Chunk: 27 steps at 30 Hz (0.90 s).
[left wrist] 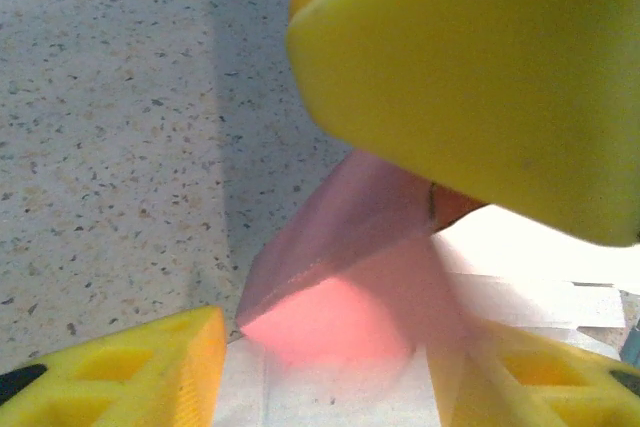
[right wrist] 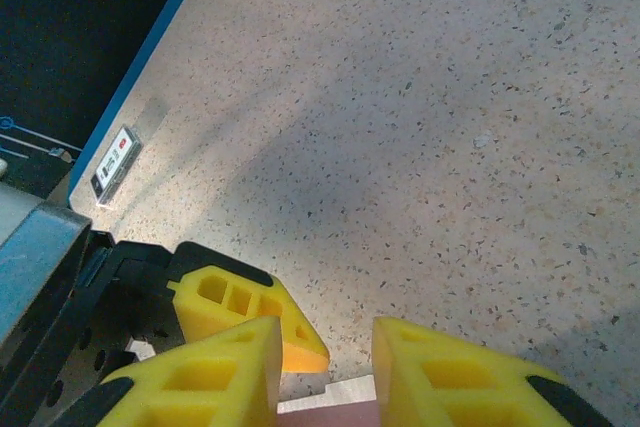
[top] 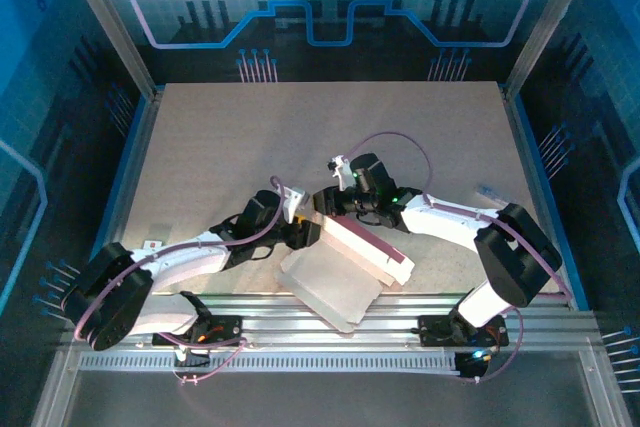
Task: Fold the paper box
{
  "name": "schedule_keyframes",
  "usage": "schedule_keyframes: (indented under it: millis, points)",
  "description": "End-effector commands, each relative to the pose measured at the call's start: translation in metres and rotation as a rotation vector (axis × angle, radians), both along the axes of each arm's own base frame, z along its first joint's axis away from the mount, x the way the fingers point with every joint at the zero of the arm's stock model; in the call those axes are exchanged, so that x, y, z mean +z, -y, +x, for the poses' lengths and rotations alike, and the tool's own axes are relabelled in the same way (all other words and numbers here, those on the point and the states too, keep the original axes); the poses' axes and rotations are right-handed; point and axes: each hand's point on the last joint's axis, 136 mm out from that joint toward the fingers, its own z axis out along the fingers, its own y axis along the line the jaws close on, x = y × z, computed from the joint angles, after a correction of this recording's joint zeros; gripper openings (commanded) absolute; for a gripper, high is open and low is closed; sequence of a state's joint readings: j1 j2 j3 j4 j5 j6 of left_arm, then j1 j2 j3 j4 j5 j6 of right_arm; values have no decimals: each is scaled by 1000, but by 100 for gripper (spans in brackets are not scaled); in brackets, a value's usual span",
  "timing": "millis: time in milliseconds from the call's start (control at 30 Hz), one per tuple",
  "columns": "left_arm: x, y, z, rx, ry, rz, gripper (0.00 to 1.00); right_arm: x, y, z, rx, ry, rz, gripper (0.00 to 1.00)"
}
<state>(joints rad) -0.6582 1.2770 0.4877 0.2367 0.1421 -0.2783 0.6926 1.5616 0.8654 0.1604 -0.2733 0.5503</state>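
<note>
Both arms low, angled inward over the paper box (top: 335, 282); left gripper (left wrist: 330, 347) jaws half open astride it; right gripper (right wrist: 328, 332) jaws narrow, I cannot confirm a grip

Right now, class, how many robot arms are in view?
2: the left arm at the near left, the right arm at the near right, both reaching to the paper box.
</note>
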Motion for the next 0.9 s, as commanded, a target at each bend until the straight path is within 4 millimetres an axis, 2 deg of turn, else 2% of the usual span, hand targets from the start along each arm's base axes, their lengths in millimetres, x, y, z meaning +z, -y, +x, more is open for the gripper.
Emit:
schedule_keyframes:
  millis: [0,133,300,400,500,667,867]
  points:
    - [26,8,-9,-56,39,-80,61,-33,15,-12,-19,-88,-110,30]
    - [37,-4,-20,-35,27,-81,65,-39,21,-10,-43,-72,-142,28]
    - [47,-32,-25,77,37,-43,65,-40,21,-10,-40,-52,-157,27]
    - [44,-52,-21,164,39,-10,62,-40,20,-10,-39,-48,-154,27]
    - [37,-62,-16,201,23,-30,60,-38,18,-10,-33,-45,-146,27]
    - [24,-63,-5,191,47,-15,56,-35,15,-10,-23,-46,-135,27]
    - [19,-45,2,84,98,-20,54,-33,13,-11,-13,-49,-127,26]
